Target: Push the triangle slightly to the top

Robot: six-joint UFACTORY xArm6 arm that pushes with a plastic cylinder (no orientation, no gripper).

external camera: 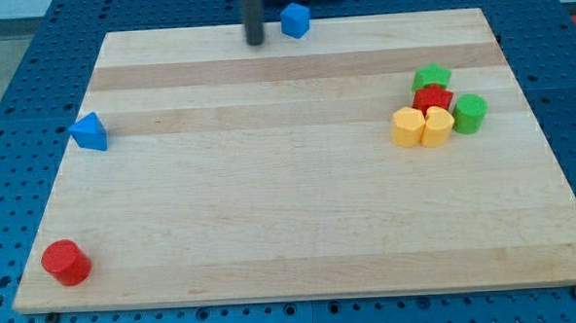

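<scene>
- Since my tip stands at the worktop's top edge, just left of the blue cube-like block, it is well apart from the blue triangle near the view's left edge.
- No pincer fitted; nothing held.
- Risk: an off-centre push from below may spin the triangle or slide it leftward off the worktop.
- Risk: overshooting "slightly".
- No writing or brands legible.

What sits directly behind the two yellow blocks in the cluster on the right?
A red block touches the yellow blocks from behind, its lower part covered by them. A green star block sits behind that, a green cylinder beside. My tip is far away.
</scene>
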